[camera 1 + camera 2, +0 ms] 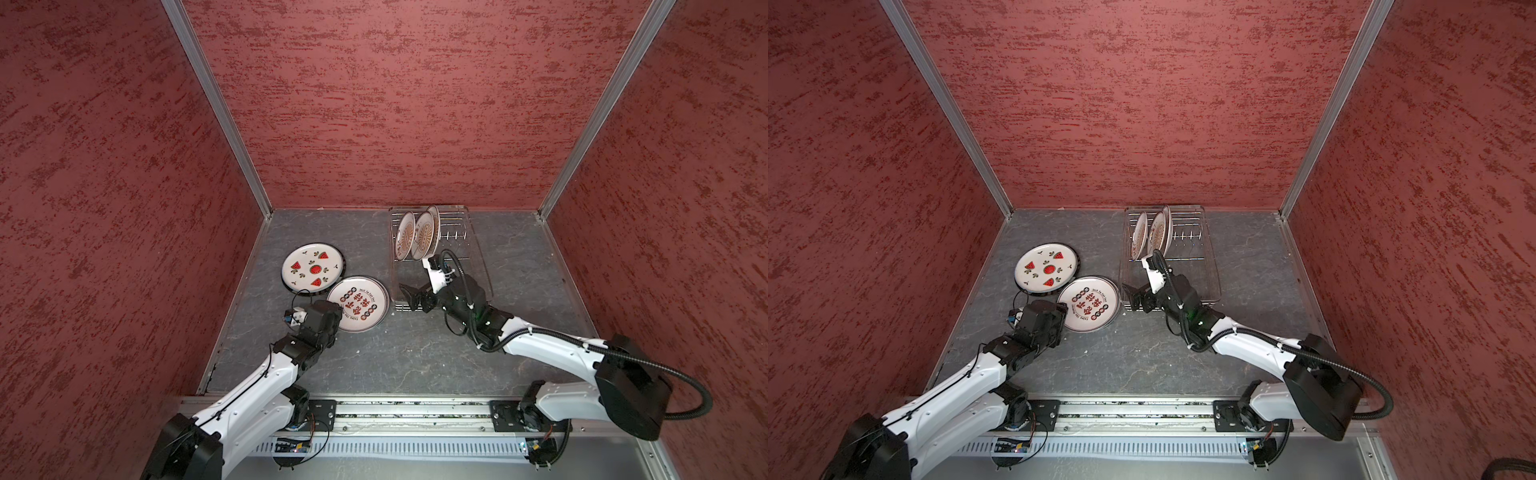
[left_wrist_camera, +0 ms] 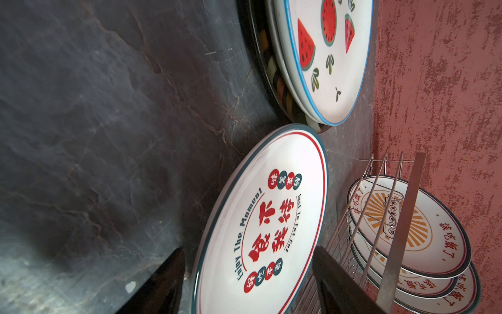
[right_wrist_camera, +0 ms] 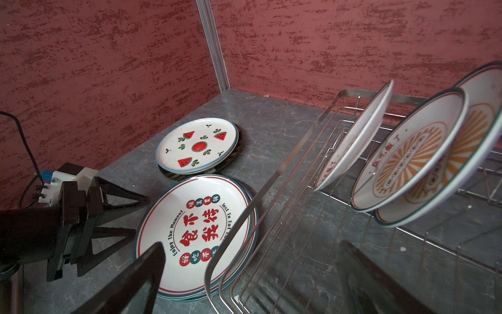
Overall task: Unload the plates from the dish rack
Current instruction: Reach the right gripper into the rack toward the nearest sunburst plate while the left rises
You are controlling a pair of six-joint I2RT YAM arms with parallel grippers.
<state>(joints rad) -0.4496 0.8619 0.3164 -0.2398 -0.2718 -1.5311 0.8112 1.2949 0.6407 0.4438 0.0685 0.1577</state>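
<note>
L gripper (image 3: 141, 216): far L side, low over the table (image 1: 415, 357), aimed at near-L rim of the red-char plate. Fingers (image 3: 127, 195) are spread w/ nothing betw. them. Tips sit just beside that rim; can't tell if they touch it.
Watermelon plate (image 1: 312, 266): lies flat, L of centre, towards the back. It tops a small stack; L wrist view shows a grey rim + a dark patterned rim under it.
Red-char plate (image 1: 358, 303): lies flat, just R of the watermelon plate and nearer the front. The two rims nearly meet; can't tell if touching. R wrist view shows more rims beneath it, so it also tops a stack.
R gripper (image 3: 252, 246): over near-L corner of the dish rack. Fingers are wide apart and hold nothing. In R wrist view the rack's L rim wire runs betw. them. It is clear of the sunburst plates.
Dish rack (image 1: 455, 237): silver wire, R of centre, far end by the back wall. A row of short prongs runs R of the plates.
Sunburst plates (image 1: 424, 235): 3 in the rack at its far-L end, not yet unloaded. They stand on edge, tilted, one behind another, printed faces to the L.
Walls (image 1: 415, 104): red, textured, on 3 sides.
</note>
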